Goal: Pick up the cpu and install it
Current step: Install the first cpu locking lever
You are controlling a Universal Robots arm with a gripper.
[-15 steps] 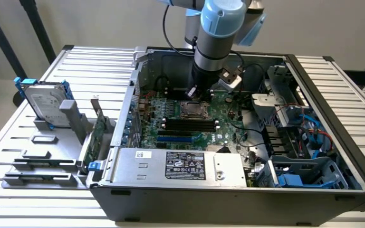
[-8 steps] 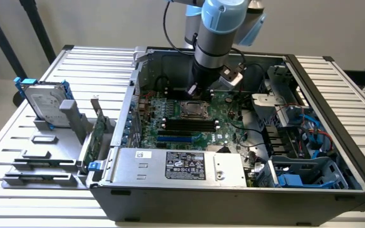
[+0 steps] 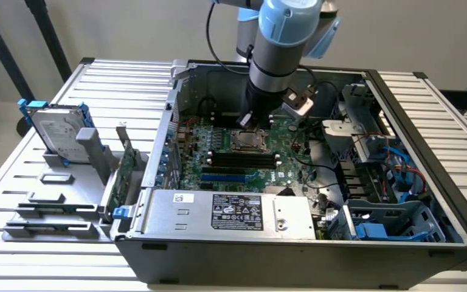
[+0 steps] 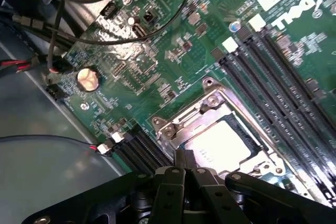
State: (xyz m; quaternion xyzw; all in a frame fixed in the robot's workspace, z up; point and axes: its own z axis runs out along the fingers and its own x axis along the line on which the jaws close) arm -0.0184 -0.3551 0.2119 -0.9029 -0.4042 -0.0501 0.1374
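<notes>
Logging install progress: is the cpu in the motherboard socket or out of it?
In. The cpu lies flat inside the socket frame, under the shut gripper.

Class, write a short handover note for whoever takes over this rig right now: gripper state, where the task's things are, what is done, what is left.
Gripper: shut, fingers together, poised just above the metal-framed socket on the green motherboard.
CPU, the small flat square chip with dull silver top: lying inside the socket frame, not held.
Done: chip picked up and placed in the socket.
Left: whether it is fully seated cannot be told; check.
</notes>
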